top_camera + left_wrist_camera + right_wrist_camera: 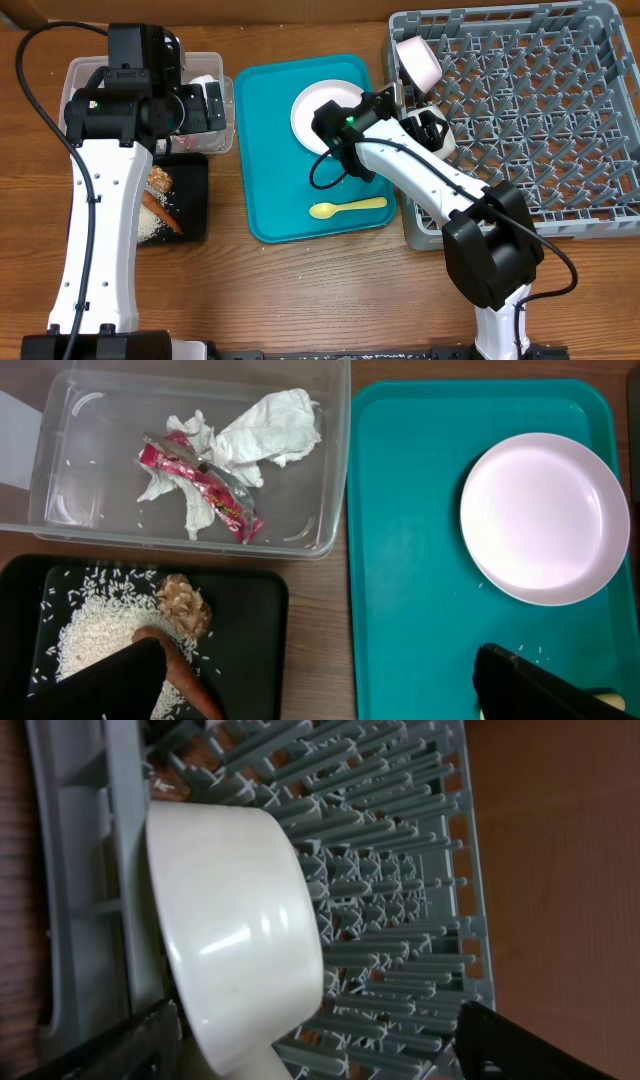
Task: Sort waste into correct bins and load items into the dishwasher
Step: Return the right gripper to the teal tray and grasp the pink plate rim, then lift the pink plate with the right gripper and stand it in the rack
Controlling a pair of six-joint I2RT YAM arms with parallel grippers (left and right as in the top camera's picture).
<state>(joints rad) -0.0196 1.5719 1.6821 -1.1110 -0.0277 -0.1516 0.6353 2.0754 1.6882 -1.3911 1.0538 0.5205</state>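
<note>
Set at the dish rack's (pixel 400 840) left edge, the white cup (pixel 240 930) could be toppled if clipped by the wide-spread right gripper (pixel 315 1020).

left end effector (pixel 212 104) and right end effector (pixel 432 130) both spread wide.

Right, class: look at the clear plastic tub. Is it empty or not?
Not empty. The clear tub holds crumpled white paper and a red-and-white wrapper, plus a few stray rice grains.
</note>
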